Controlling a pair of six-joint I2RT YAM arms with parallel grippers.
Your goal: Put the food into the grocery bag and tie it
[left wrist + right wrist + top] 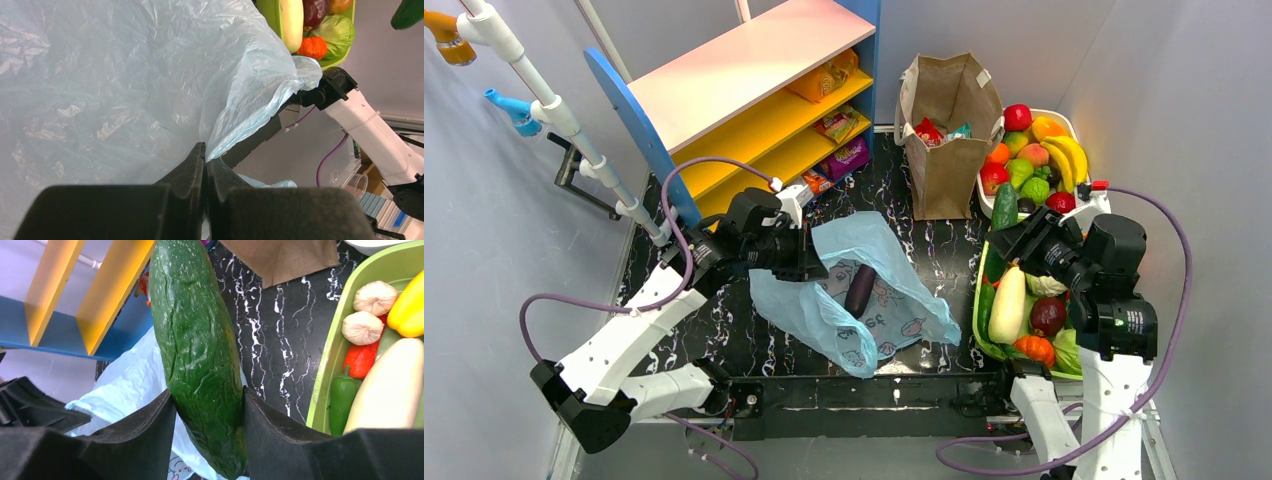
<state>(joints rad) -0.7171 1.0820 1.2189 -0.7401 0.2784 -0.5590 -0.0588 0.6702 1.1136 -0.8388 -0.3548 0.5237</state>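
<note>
L jaws: pinched tight on the rim of the grocery bag (125,75), holding a fold of it up off the bench (944,262).
R jaws: part-way apart, clamped on a cucumber (192,340) near its middle; it sticks out on both sides of the jaws.
Cucumber axis: runs fwd across the fingers, away from the arm bases.
Bag vs R jaws: bag lies to the robot's left of the cucumber, btw the two arms, near but apart. R arm is the carrier.
Bag mouth: can't tell just where it opens. An eggplant (860,288) lies mid-bag; in or on it unclear.
Snack packets (929,131): in the brown paper bag (944,175) at the far side, no jaws near.
Next, prob.: swing cucumber left over the lifted rim, end-first.
</note>
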